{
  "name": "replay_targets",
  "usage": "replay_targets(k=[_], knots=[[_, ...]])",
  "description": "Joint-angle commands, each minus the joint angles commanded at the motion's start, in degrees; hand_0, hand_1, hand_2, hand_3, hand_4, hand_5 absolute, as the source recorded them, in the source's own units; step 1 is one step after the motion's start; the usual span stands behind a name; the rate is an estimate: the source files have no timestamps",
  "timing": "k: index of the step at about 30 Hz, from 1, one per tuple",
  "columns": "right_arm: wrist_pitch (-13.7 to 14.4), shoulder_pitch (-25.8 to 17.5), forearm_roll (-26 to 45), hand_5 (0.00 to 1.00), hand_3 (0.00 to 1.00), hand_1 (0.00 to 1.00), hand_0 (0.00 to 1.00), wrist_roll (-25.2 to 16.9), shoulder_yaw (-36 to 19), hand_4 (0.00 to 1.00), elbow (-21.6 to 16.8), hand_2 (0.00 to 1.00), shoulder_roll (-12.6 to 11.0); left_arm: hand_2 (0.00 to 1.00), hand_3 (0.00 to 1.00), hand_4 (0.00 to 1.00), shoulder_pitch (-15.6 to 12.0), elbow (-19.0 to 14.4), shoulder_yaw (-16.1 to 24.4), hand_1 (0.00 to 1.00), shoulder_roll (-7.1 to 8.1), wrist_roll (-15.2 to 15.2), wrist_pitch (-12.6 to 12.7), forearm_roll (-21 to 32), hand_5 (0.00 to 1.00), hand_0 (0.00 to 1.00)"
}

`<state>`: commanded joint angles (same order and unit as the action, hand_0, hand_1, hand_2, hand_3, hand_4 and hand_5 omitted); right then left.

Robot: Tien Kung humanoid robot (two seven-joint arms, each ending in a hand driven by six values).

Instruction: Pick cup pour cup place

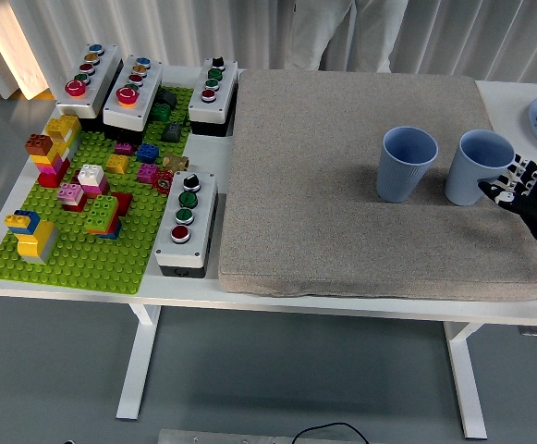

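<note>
Two blue cups stand upright on the grey mat point(342, 185). The right hand point(519, 192), fingers curled, touches the right cup point(476, 166); the left cup point(406, 163) stands just beside.

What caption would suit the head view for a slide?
Right hand reaches the right blue cup beside the left blue cup on a grey mat.

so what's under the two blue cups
Both cups, the left cup and the right cup, stand upright on a grey mat that covers the white table. The table under them is hidden by the mat.
</note>
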<state>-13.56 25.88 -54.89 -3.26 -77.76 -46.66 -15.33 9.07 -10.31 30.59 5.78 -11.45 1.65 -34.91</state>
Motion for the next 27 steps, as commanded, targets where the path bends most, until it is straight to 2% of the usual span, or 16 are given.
replay_targets(k=[1, 6, 7, 27], knots=[[0.1, 0.0, -0.2, 0.288, 0.99, 0.953, 0.958, 0.0, 0.0, 0.835, 0.1, 0.998, 0.0, 0.836, 0.66, 0.533, 0.0, 0.0, 0.0, 0.775, 0.01, 0.0, 0.0, 0.0, 0.938, 0.735], [0.6, 0.1, -0.7, 0.288, 0.99, 0.953, 0.958, 0.4, 0.3, 0.835, 0.3, 0.998, 0.0, 0.836, 0.66, 0.533, 0.0, 0.0, -0.1, 0.775, -0.01, 0.0, 0.0, 0.0, 0.938, 0.735], [0.9, 0.1, -0.8, 0.515, 0.988, 0.955, 0.957, 0.6, 0.4, 0.883, 0.3, 0.998, 0.0, 0.836, 0.66, 0.533, 0.0, 0.0, -0.1, 0.776, -0.01, 0.0, 0.0, 0.1, 0.939, 0.735], [1.2, 0.5, -0.3, 0.579, 0.981, 0.953, 0.965, 1.5, 0.8, 0.886, 0.3, 0.998, 0.0, 0.837, 0.661, 0.534, 0.3, 0.0, -0.6, 0.775, -0.01, 0.2, 0.0, 0.8, 0.939, 0.736]])
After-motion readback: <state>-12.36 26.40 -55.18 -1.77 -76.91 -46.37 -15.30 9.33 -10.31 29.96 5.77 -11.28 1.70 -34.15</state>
